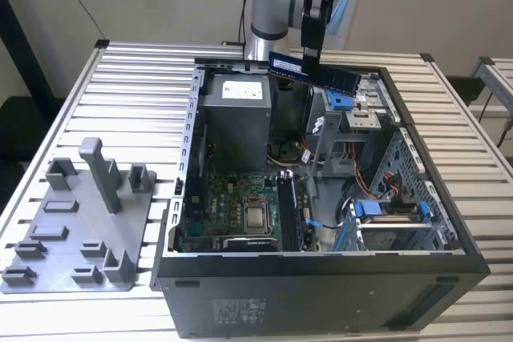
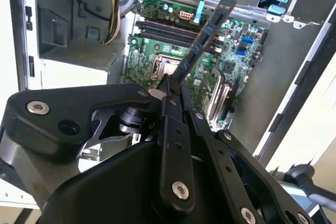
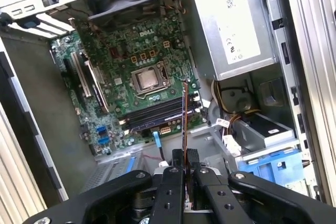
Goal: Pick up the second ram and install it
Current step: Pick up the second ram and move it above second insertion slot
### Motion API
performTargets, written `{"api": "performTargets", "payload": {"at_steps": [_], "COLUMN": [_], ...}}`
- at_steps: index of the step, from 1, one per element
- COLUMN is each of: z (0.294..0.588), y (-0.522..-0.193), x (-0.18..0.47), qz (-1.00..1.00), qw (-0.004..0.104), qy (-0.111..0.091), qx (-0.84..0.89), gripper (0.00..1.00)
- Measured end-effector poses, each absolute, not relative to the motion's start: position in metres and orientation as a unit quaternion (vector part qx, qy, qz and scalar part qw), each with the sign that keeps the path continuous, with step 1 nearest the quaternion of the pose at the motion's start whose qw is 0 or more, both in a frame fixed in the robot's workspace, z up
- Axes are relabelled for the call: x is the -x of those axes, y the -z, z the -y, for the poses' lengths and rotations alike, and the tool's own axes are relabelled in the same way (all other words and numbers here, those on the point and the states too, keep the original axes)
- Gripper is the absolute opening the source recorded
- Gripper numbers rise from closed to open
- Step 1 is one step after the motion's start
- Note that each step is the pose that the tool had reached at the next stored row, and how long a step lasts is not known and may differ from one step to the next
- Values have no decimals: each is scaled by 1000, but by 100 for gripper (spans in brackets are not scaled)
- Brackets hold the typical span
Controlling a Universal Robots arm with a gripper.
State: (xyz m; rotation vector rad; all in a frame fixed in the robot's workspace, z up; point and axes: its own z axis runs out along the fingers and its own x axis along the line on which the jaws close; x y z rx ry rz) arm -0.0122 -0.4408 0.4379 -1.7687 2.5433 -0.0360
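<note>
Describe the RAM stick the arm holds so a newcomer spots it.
Find the open black computer case, then the grey power supply box inside it. Toward the exterior view's right of that box, the gripper pinches the second ram: a long, narrow dark stick held in the air above the case, unlike the motherboard lying inside.

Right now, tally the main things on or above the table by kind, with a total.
second ram, held in the end effector: 1
open computer case: 1
grey power-supply box: 1
grey fixture tray: 1
Total: 4
</note>
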Motion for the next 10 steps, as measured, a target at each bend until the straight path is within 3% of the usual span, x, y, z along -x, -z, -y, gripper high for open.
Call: {"api": "performTargets", "payload": {"at_steps": [10], "z": [441], "y": [-436], "x": [12], "qz": [-853], "qw": [21], "qy": [13], "qx": [522], "gripper": [14]}}
